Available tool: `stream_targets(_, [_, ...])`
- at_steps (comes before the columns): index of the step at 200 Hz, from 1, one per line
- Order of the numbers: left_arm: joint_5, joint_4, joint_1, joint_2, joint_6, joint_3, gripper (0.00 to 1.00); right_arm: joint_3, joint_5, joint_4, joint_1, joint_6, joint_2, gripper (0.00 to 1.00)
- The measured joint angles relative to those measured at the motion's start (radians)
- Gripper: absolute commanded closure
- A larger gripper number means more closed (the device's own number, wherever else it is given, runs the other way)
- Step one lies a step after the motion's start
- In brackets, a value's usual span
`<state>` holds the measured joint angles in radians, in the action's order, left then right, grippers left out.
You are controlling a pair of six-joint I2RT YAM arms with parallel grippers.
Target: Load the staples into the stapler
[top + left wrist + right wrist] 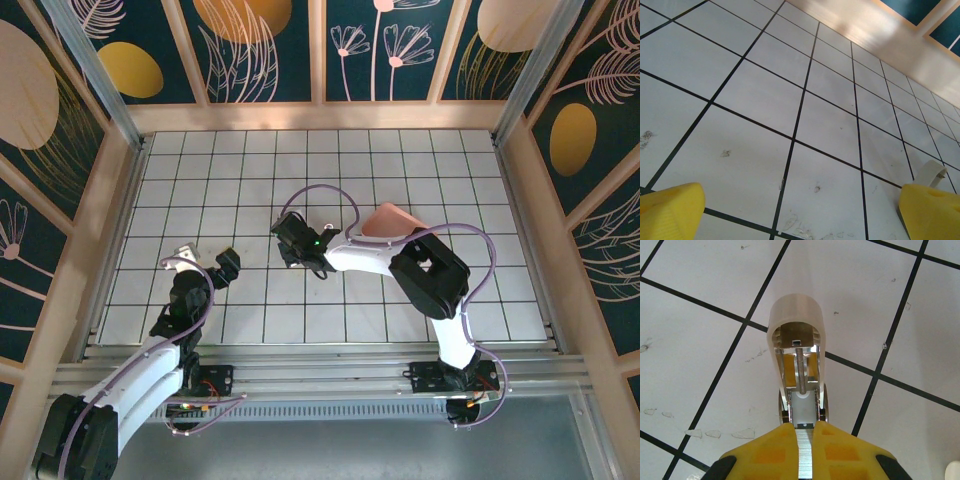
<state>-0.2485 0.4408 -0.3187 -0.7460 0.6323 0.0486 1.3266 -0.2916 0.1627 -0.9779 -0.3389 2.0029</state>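
Observation:
The stapler (796, 332) lies open on the white tiles, its pale rounded lid swung up and its grey metal rail and spring showing. My right gripper (804, 432) is right behind it, yellow fingers shut on the staples (804, 452), a thin silvery strip that points into the back of the rail. From above, that right gripper (287, 250) sits near the middle of the floor, covering the stapler. My left gripper (225, 265) hovers low to the left of it, apart from it. Its yellow fingertips (672, 210) stand wide open with only bare tile between them.
A pink rounded tray (390, 220) lies just behind the right arm. A small whitish object (932, 172) peeks out beside the left gripper's right finger. Wooden walls ring the tiled floor (250, 170), with free tiles at the back and to the right.

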Motion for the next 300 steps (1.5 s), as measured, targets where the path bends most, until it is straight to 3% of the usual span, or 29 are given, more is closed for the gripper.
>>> stream_targets(300, [-0.004,0.0,0.0,0.002,0.0,0.0,0.01,-0.014,0.001,-0.005,-0.001,0.0,0.016,0.91])
